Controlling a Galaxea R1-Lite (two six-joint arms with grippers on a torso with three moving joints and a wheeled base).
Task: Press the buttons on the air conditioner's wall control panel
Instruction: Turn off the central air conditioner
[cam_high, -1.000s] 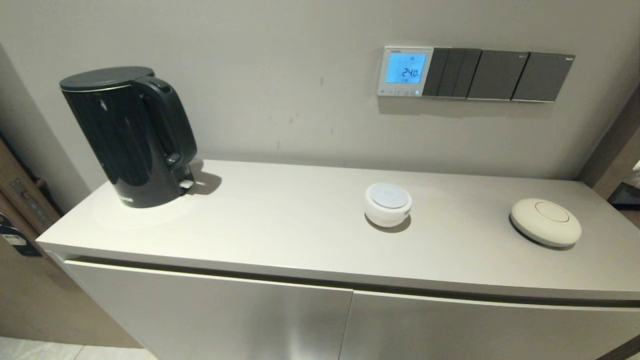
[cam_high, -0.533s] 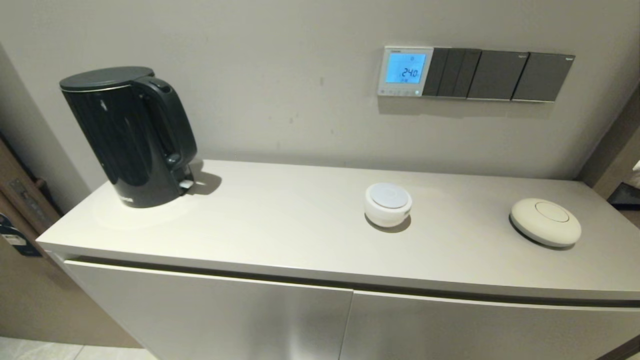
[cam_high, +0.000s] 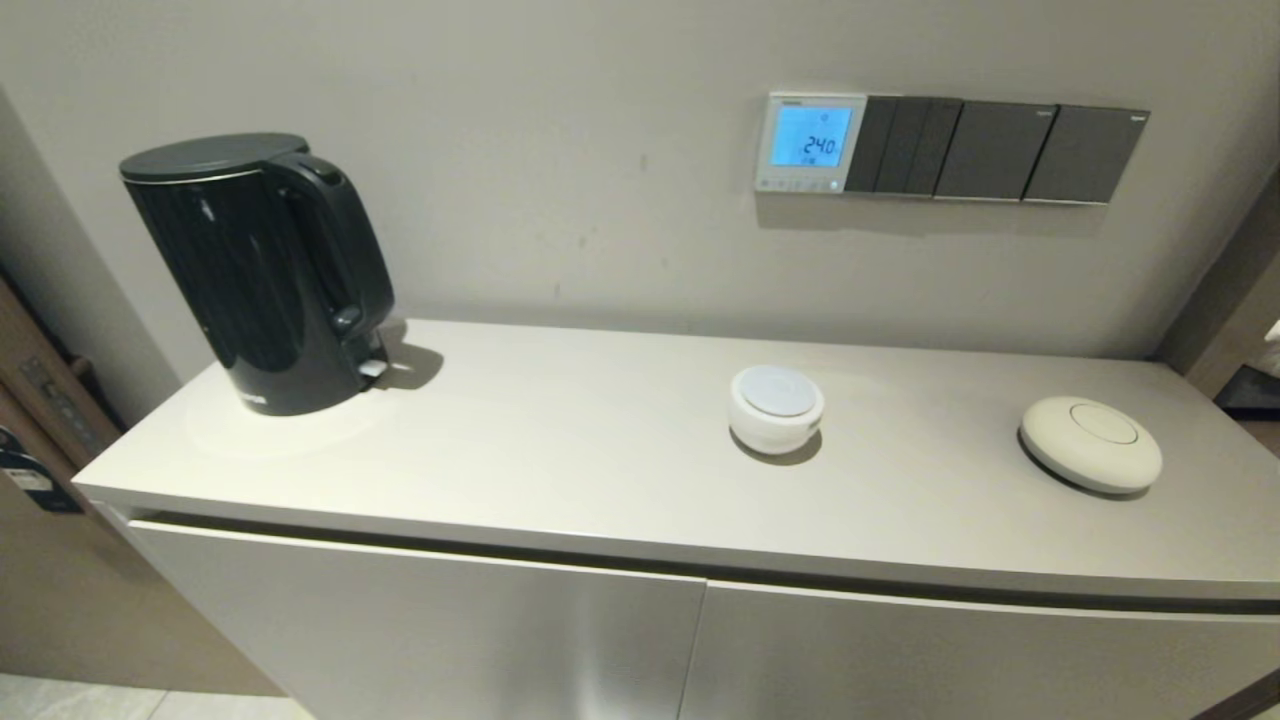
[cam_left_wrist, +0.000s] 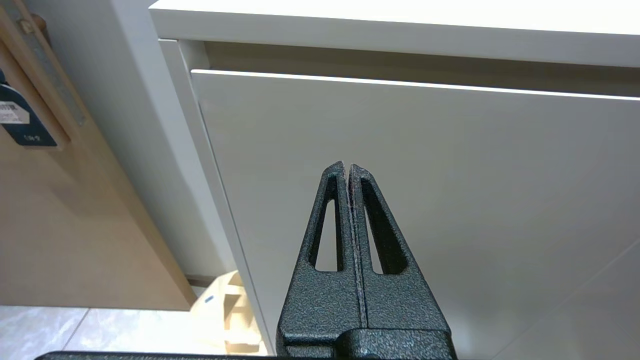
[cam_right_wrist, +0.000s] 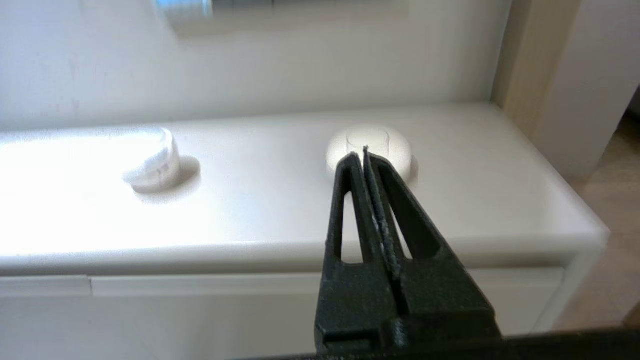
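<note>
While neither arm shows in the head view, the two wrist views tell where each claw waits. Starting from the left, the left gripper has its two fingers pressed together with nothing between them, and it faces the pale cabinet door below the edge of the countertop, so it is low and well apart from the wall. On the left part of the countertop stands the black kettle. Further right sits the small white round device, and high above it on the wall is the air conditioner's wall control panel, with its screen glowing blue and showing 24.0. The buttons make a tiny row along the bottom strip of this panel, running sideways, just left of the dark grey switch plates. On the right end of the top lies the flat cream disc. The right gripper is also closed on nothing; it hangs in front of the cabinet and points toward the disc, and the glowing corner of the panel appears at the upper edge of its view, above the white device. So I judge the right arm is the nearer one, and its tip must go upward, toward the wall and somewhat to the robot's left to reach the row.
</note>
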